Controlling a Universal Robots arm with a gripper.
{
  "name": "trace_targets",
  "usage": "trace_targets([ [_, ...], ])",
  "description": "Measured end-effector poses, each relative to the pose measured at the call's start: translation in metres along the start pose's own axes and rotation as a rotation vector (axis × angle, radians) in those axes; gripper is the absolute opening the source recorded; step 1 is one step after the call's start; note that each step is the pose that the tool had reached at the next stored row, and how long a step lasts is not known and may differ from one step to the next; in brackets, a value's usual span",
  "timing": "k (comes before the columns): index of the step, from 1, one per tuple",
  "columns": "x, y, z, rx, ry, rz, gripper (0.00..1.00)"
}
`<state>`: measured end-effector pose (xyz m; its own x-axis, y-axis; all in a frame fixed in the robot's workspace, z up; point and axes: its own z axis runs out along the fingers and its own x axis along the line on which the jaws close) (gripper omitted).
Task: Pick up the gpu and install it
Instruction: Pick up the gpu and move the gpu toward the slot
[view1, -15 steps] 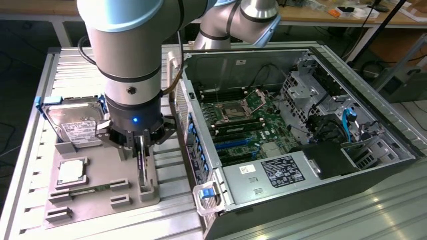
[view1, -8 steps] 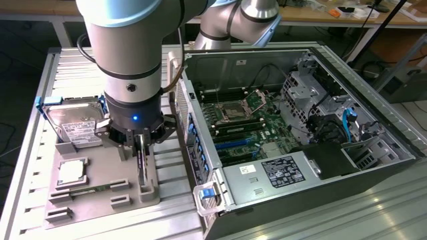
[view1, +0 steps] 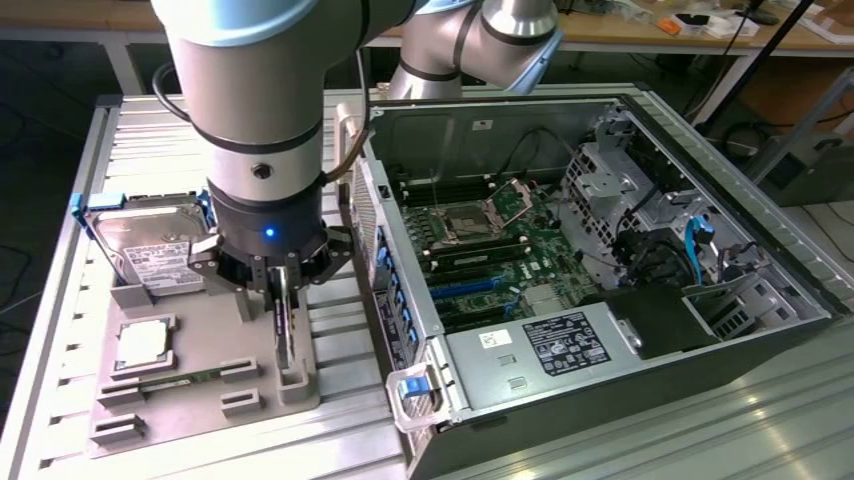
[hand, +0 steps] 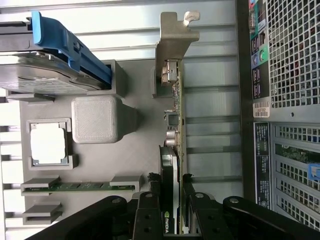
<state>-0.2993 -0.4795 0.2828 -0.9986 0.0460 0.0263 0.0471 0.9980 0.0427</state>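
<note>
The gpu (hand: 177, 117) stands on edge in a slot of the grey fixture plate (hand: 135, 155), its silvery end bracket (hand: 176, 35) at the end away from me. Seen from outside, the gpu (view1: 284, 338) is a thin dark strip right under my wrist. My gripper (hand: 174, 220) straddles the card's near end; both black fingers (hand: 149, 215) press against its sides, shut on it. In the exterior view the gripper (view1: 276, 292) sits low over the fixture plate (view1: 200, 405), and the card still rests in its slot.
On the same plate lie a silver hard drive (view1: 154, 250) with a blue clip, a square processor (view1: 144, 342) and a green memory stick (view1: 174, 378). The open computer case (view1: 747, 300) with its motherboard (view1: 494, 260) stands close at the exterior view's right.
</note>
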Motion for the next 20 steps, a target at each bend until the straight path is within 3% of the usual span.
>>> trace_targets([
  [20,0.0002,0.0003,-0.0074,-0.0001,-0.0001,0.0,0.27],
])
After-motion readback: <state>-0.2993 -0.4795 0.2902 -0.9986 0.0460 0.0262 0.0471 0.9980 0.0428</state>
